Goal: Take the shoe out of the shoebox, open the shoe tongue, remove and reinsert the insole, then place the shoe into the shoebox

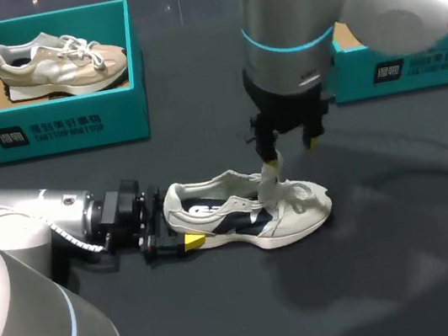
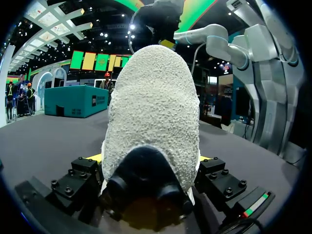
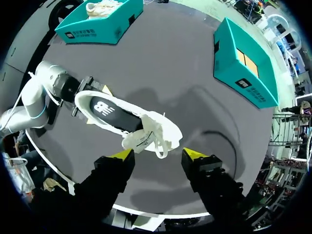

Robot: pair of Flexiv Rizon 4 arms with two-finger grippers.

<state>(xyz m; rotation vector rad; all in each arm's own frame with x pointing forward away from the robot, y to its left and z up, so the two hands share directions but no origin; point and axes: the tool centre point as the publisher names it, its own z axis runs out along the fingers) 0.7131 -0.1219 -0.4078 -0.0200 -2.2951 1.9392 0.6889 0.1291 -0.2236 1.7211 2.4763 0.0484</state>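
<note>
Head view: the left gripper (image 1: pixel 174 227), lying low over the dark table (image 1: pixel 256 316), is clamped on the heel of the white shoe (image 1: pixel 248 213). The shoe rests on its sole, toe pointing away from that gripper. The right gripper (image 1: pixel 292 150) hangs directly above the laces with its fingers spread, holding nothing. The tongue (image 1: pixel 269 183) stands up just beneath one yellow tip. Well off to one side of the left gripper sits a teal shoebox (image 1: pixel 47 128) with a beige shoe (image 1: pixel 58 62) inside. A second teal shoebox (image 1: pixel 412 66) lies behind the right arm.

Left wrist view: the shoe's heel fills the gap between the fingers, pressed from both sides.

Right wrist view: the wide-open fingers frame the shoe ahead of them, its tongue raised.
</note>
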